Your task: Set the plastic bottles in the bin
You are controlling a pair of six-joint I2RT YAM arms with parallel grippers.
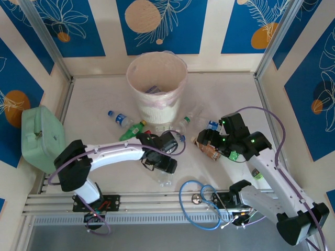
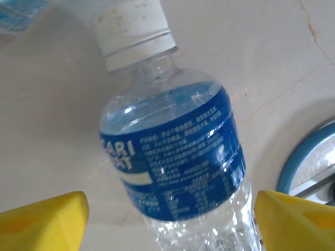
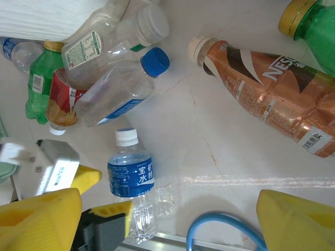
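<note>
A clear plastic bottle (image 2: 172, 151) with a blue label and white cap lies on the table between the yellow fingers of my left gripper (image 2: 171, 209). The jaws stand open on either side of it, the left finger (image 2: 47, 219) well apart from it. The same bottle (image 3: 131, 178) lies near the front rail (image 1: 165, 181). My right gripper (image 3: 168, 209) hangs open over bare table, with a brown bottle (image 3: 267, 99) and a green bottle (image 3: 314, 26) beyond it. More bottles (image 3: 110, 68) cluster by the bin's foot. The bin (image 1: 157, 83) stands at the back centre with a bottle inside.
A mint-green case (image 1: 42, 138) sits at the left wall. A blue cable (image 1: 201, 204) loops over the front rail, close to the bottle (image 3: 220, 230). Loose bottles (image 1: 125, 124) lie left of the bin's foot. Walls close the table on three sides.
</note>
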